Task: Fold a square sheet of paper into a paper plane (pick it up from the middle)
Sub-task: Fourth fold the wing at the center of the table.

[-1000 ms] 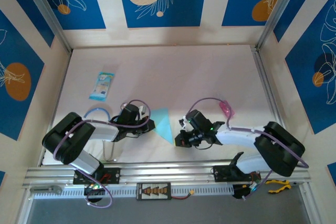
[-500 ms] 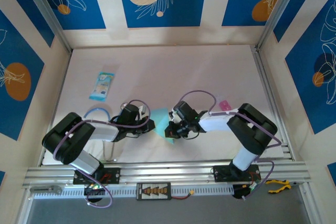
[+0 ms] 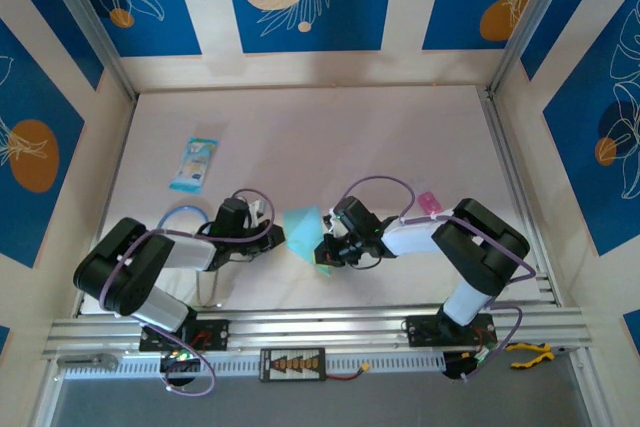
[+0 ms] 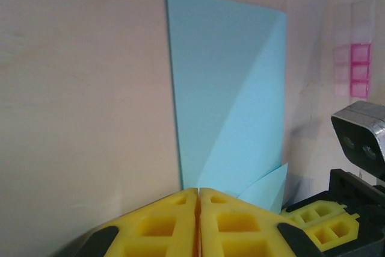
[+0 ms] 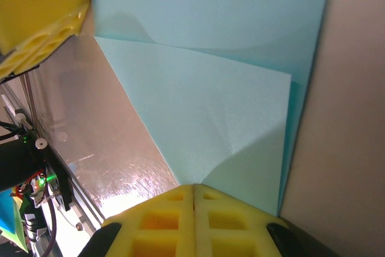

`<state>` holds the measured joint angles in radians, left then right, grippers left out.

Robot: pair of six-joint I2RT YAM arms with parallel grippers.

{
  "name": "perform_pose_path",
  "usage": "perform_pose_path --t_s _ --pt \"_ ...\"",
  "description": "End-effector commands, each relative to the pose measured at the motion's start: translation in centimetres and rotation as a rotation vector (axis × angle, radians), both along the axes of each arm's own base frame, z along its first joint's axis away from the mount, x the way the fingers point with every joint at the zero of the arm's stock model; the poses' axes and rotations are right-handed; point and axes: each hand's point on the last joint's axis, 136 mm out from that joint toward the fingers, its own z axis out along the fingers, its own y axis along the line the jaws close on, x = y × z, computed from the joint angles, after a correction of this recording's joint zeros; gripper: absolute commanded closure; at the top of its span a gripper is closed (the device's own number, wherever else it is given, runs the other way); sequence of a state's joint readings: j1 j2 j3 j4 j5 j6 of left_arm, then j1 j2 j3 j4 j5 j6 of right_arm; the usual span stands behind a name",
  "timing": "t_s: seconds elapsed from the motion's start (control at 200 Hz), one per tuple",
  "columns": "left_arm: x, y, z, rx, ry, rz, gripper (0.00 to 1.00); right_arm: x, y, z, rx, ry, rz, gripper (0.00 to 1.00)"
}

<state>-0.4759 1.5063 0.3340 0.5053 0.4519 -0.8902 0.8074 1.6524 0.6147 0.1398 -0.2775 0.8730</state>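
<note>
The light-blue paper (image 3: 302, 228) lies on the bench (image 3: 350, 137) near its front edge, between the two arms. It is partly folded: in the left wrist view a diagonal crease runs across it and a small flap lifts at its near right corner, and in the right wrist view one layer lies folded over another

The left pincer (image 3: 277, 238) sits at the paper's left edge. Its yellow fingers (image 4: 156, 227) are pressed together, with the near edge of the paper right at their tips. Whether any paper is caught between them I cannot tell

The right pincer (image 3: 322, 253) sits at the paper's lower right side, and its fingers (image 5: 234, 221) are also pressed together. The folded layer runs up to the tips, but a pinch cannot be made out

A blue-and-white packet (image 3: 194, 163) lies well apart at the back left. A small pink item (image 3: 429, 202) lies to the right, beside the right arm's cable
</note>
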Motion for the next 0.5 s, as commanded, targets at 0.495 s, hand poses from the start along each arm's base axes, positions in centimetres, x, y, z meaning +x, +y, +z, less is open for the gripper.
perform_pose_path --t_s 0.495 --pt "-1.0 2.3 3.2 0.042 -0.031 0.003 0.74 4.4 -3.4 2.3 -0.134 -0.071 -0.103 0.72"
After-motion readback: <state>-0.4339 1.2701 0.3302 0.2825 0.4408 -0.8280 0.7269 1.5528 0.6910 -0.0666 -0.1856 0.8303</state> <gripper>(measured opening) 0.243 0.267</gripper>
